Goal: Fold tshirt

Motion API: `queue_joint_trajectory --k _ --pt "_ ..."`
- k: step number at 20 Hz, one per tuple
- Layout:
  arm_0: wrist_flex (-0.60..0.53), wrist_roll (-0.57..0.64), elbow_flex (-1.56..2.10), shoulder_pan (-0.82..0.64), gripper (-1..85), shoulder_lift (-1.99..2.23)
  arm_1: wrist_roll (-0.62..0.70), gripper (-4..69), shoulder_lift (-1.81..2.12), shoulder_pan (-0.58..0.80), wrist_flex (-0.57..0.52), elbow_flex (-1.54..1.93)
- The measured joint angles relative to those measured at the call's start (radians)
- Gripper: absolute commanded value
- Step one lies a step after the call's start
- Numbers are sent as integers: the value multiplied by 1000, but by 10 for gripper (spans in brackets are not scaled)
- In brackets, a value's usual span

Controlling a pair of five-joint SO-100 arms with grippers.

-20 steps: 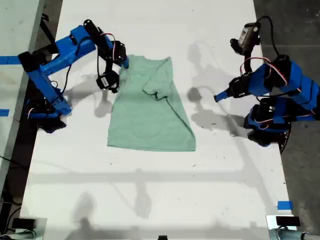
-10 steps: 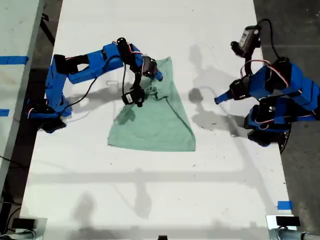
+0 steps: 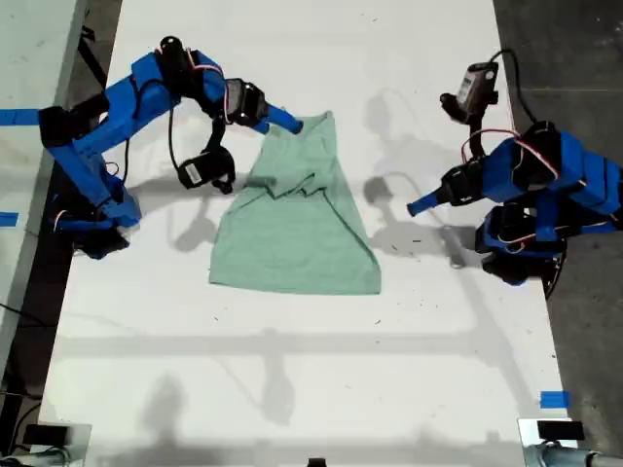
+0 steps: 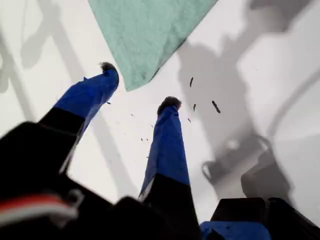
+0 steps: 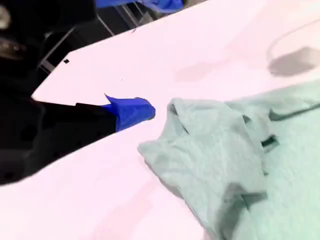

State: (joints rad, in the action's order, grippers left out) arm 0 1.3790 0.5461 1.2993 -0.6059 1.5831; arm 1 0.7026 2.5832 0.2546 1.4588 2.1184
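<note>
Two end effectors show: my first end effector [image 4: 137, 85] is open wide and holds nothing, just over the white counter [image 3: 292, 389] beside a corner of the soft mint-green tshirt [image 3: 297, 219], while my second end effector [image 3: 292, 124], its opening hidden, is by the bunched top.

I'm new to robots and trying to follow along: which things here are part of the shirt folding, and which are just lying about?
Part of the job:
the tshirt
my first claw, open near a shirt corner
my second claw, at the bunched end of the shirt

Just there:
the white table
blue tape
dark specks
</note>
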Motion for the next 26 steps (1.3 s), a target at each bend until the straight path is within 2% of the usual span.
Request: queue_joint_trajectory --k 7,11,16,26 --pt "-242 -322 804 313 289 471 -46 299 -247 -115 -181 71" --pt "-291 -453 940 446 281 489 -83 305 -410 -161 -259 72" --pt "-334 -514 979 520 276 497 -114 306 -588 -189 -314 71" --pt "-373 -518 996 532 267 497 -127 228 -891 -189 -532 11"
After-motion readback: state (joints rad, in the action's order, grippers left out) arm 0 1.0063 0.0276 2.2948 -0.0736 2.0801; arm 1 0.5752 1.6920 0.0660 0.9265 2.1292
